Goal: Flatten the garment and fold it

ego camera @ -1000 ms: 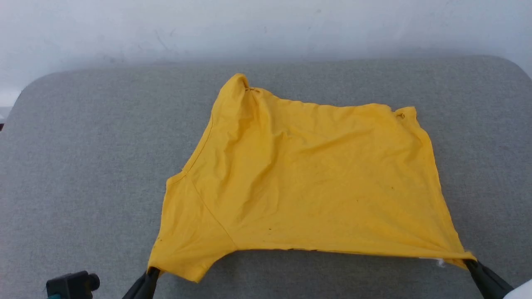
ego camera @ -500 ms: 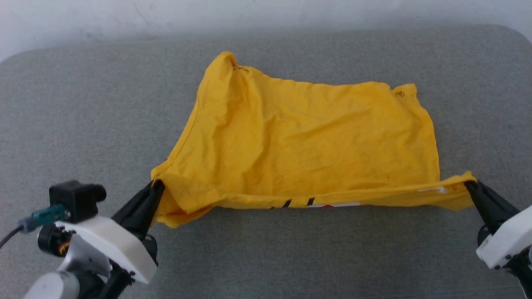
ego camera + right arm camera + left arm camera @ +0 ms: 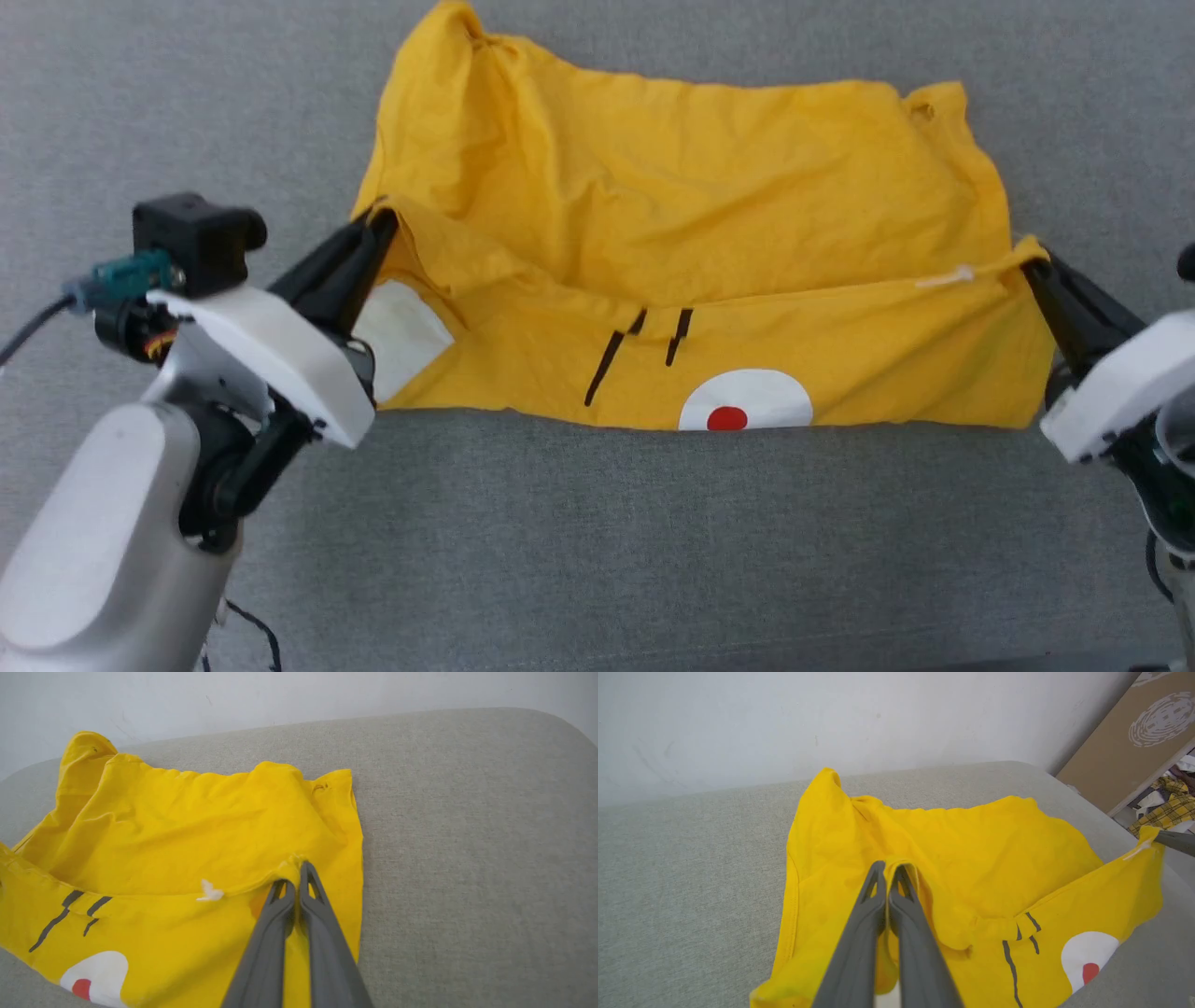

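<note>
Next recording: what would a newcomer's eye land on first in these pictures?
The bright yellow T-shirt, spread across the middle of the grey cushioned surface, dominates. The left claw and right claw are shut on the two ends of its raised near edge, holding it taut between them. The flap hanging below that edge shows black stripes and a white patch with a red dot.

Our left gripper (image 3: 888, 870) pinches a fold of the yellow T-shirt (image 3: 971, 858) above the grey cushion (image 3: 682, 858). At the right edge, our right gripper (image 3: 1164, 838) grips its corner.
</note>
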{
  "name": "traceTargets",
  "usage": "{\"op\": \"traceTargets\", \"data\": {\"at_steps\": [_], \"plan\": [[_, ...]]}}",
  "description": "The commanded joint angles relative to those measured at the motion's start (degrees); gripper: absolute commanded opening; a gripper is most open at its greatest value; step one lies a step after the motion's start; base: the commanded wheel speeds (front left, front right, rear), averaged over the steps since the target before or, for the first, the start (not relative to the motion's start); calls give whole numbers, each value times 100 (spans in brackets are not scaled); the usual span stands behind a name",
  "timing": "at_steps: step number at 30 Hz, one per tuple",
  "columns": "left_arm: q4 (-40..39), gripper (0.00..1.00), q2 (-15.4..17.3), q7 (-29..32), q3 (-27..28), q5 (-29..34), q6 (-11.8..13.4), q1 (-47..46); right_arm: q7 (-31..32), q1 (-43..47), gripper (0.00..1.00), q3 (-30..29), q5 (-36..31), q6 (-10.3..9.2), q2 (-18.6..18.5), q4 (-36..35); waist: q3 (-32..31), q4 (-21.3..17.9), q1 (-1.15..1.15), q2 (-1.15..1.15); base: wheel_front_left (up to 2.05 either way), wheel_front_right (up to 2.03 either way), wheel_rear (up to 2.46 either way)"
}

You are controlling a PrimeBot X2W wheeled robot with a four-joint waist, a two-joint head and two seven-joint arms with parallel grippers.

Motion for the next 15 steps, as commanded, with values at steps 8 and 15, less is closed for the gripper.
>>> {"op": "traceTargets", "data": {"at_steps": [8, 15], "plan": [[904, 0, -39, 99, -151, -18, -153, -616, 85, -752, 0, 421, -65, -5, -131, 708, 728, -179, -2, 0, 0, 0, 0], [1648, 0, -154, 504, -405, -166, -216, -955, 510, -1060, 0, 735, 36, -5, -210, 1225, 873, -121, -2, 0, 0, 0, 0]]}}
